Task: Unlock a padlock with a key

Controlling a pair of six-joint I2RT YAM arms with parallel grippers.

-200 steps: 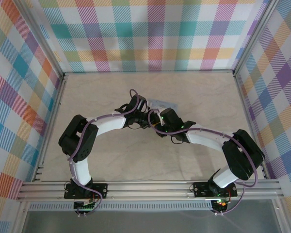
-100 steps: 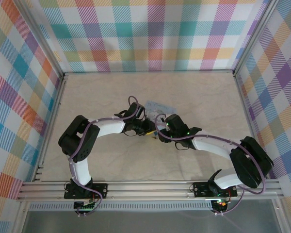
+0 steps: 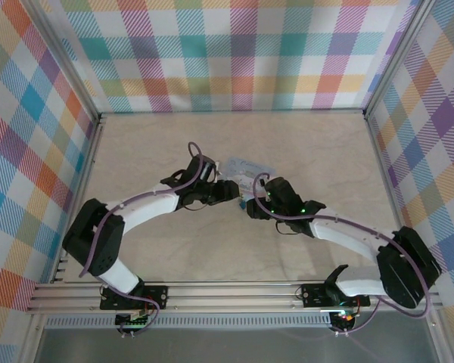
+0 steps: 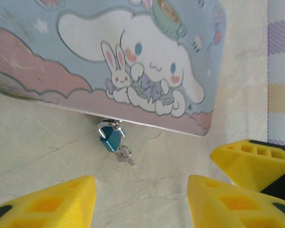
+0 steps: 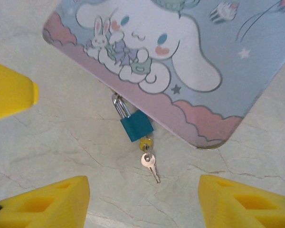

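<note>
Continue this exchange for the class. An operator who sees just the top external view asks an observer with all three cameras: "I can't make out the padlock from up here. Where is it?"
Observer: In the right wrist view the blue padlock hangs from the near rim of the cartoon tin, its body lying on the table.
Operator: Is a key anywhere near it?
Observer: Yes. A small silver key lies just beyond the padlock's bottom, below a yellow piece. Whether anything sits in the keyhole I cannot tell.
Operator: Is either gripper holding something?
Observer: No. The left gripper and right gripper are both open, with bare table between their fingers.
</note>
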